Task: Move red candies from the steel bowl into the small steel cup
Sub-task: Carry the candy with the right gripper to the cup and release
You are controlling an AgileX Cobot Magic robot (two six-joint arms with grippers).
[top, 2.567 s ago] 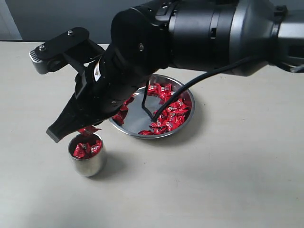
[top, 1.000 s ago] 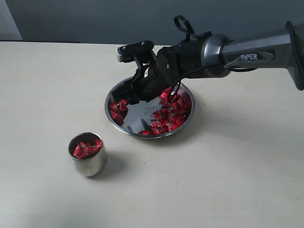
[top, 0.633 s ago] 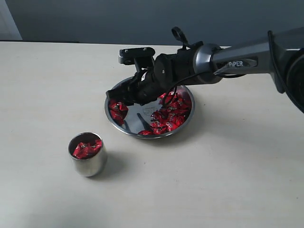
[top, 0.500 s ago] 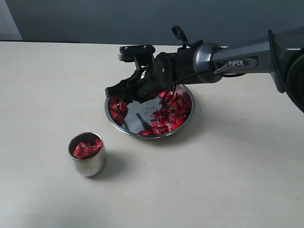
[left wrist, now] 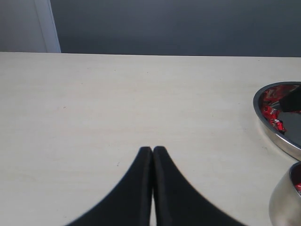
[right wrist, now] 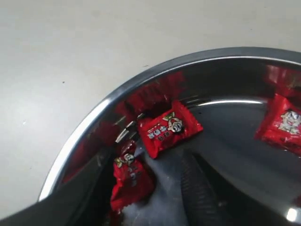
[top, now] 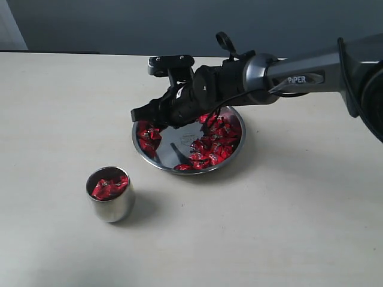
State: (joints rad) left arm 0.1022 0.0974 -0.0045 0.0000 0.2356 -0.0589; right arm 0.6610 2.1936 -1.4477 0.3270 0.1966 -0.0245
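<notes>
The steel bowl (top: 178,149) holds many red candies (top: 216,141), most on its right side and a few at its left rim. My right gripper (top: 145,118) reaches into the bowl's left part and stands open. In the right wrist view its fingers (right wrist: 200,188) straddle one red candy (right wrist: 131,181) lying on the bowl's bottom; another candy (right wrist: 167,129) lies just beyond. The small steel cup (top: 111,202) stands at the front left, apart from the bowl, with several candies (top: 109,186) inside. My left gripper (left wrist: 153,151) is shut and empty over bare table.
The left wrist view shows the bowl's rim (left wrist: 272,135) and the cup's side (left wrist: 282,202) at one edge. A dark wall runs behind the pale tabletop (top: 287,227). The right arm (top: 299,72) spans the back right above the table.
The right gripper, which hung over the cup 2.6 s ago, has returned to the bowl. Over the last second it shifted toward the candies at the bowl's left rim.
</notes>
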